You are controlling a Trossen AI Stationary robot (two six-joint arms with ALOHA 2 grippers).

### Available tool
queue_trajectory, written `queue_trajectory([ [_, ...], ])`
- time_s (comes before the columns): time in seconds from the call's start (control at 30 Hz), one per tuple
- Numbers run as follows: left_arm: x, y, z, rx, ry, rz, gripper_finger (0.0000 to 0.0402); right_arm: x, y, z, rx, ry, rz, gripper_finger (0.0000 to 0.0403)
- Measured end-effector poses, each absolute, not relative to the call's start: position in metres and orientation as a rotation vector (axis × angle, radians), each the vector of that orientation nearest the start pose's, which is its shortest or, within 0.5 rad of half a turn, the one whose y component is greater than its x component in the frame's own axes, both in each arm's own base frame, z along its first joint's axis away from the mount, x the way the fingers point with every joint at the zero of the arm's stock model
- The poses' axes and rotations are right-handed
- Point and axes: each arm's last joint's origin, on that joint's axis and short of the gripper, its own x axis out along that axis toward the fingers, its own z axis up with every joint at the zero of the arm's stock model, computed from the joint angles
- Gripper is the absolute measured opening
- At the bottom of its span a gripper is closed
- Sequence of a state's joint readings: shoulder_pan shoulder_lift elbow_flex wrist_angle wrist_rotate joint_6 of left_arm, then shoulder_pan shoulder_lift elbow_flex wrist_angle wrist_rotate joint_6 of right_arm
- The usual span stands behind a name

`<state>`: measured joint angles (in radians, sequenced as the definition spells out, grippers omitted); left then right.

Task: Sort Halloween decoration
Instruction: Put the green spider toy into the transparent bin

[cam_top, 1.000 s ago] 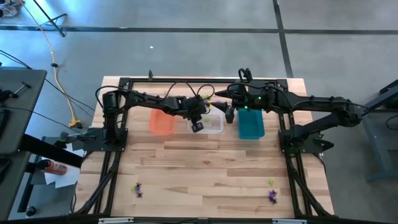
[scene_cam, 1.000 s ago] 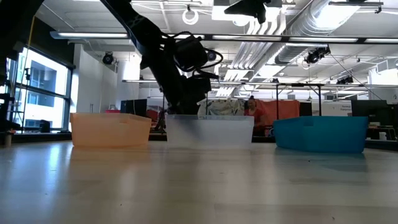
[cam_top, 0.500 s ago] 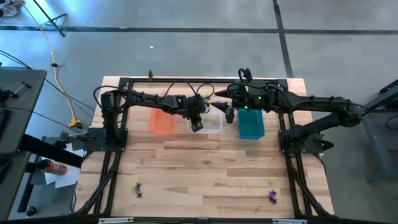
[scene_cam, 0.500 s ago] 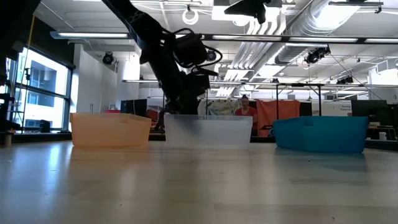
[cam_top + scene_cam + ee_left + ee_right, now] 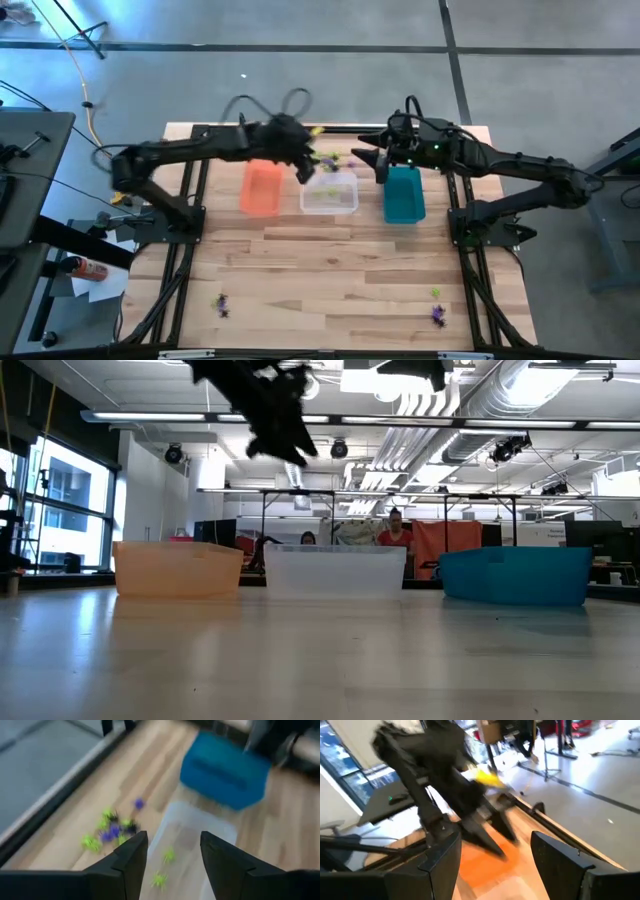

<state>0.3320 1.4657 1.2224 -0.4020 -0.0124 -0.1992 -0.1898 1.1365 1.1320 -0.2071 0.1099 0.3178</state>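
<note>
The Halloween decoration shows as a small pile of lime green, purple and black trinkets (image 5: 331,158) on the table by its far edge, behind the clear bin (image 5: 330,193). The left wrist view shows that pile (image 5: 109,831) too. Two lime green trinkets (image 5: 168,855) lie inside the clear bin. My left gripper (image 5: 172,840) is open and holds nothing. It hangs high above the clear bin's far left corner (image 5: 303,171). My right gripper (image 5: 495,840) is open too, with nothing between its fingers. It hangs above the far end of the gap between the clear and teal bins.
The orange bin (image 5: 261,188), the clear bin and the teal bin (image 5: 404,195) stand in a row at the back of the table. Loose trinkets lie near the front edge at the left (image 5: 222,304) and right (image 5: 437,313). People show in the room behind (image 5: 393,532).
My left gripper has risen out of the clear bin and swung toward the table's far edge and a little left. It now hangs well above the bins. My right gripper has shifted slightly toward the far edge and right.
</note>
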Motion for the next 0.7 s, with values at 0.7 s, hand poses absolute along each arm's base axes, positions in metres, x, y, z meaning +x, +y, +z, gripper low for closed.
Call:
queue_trajectory([
  [0.7,0.193,0.061,0.325,-0.207,-0.134,0.38,0.0159,0.318,-0.122,0.304,0.736,0.537,-0.581,0.0236],
])
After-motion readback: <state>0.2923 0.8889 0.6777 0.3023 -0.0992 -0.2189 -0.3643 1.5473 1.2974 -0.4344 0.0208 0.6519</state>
